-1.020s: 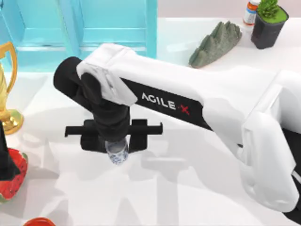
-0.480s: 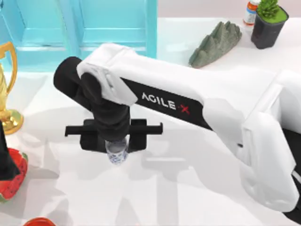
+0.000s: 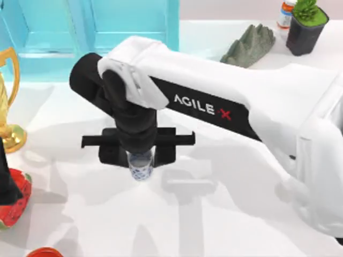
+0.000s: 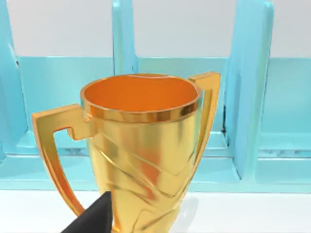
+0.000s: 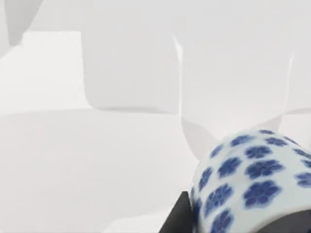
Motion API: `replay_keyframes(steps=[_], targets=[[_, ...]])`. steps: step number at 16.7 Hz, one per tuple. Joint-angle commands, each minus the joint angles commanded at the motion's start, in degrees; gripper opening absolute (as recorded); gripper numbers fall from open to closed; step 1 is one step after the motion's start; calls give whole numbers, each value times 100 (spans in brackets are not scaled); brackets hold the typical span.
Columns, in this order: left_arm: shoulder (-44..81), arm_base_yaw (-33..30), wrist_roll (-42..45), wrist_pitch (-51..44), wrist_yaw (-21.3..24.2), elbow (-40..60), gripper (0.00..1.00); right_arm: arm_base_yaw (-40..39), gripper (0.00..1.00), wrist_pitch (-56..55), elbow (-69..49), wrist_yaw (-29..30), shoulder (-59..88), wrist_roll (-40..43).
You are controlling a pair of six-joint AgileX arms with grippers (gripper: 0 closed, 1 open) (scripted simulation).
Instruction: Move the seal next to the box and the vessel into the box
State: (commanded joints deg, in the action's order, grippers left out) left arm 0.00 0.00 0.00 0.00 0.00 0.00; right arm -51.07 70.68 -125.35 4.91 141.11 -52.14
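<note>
Your right gripper hangs over the middle of the white table, pointing down, with the cup clamped between its two dark fingers. You can see the cup's blue flower pattern just below the gripper's wrist in the top view. In the right wrist view the cup sits right against the gripper, its blue flowers plain to see, with bare white table beyond it.

The turquoise box lies past the gripper at the far edge of the table, apart from the cup. Off to the gripper's right side, well away, are a grey-green rock, a dark plant pot and a small bottle.

Your left arm is parked at the table's left. Its wrist view looks at a gold trophy close ahead, with the box behind it; a dark tip of the left gripper shows below the trophy, and you cannot tell how it stands. The trophy stands well to the left of the right gripper, with a watermelon slice nearer the front edge.
</note>
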Motion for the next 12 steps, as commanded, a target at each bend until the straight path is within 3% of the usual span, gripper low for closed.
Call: replay_keyframes(steps=[7, 12], targets=[[0, 0, 0, 0, 0, 0, 100, 574, 0, 388, 1246, -64, -1698, 587], [0, 0, 0, 0, 0, 0, 100, 656, 0, 447, 1432, -74, -1917, 674]])
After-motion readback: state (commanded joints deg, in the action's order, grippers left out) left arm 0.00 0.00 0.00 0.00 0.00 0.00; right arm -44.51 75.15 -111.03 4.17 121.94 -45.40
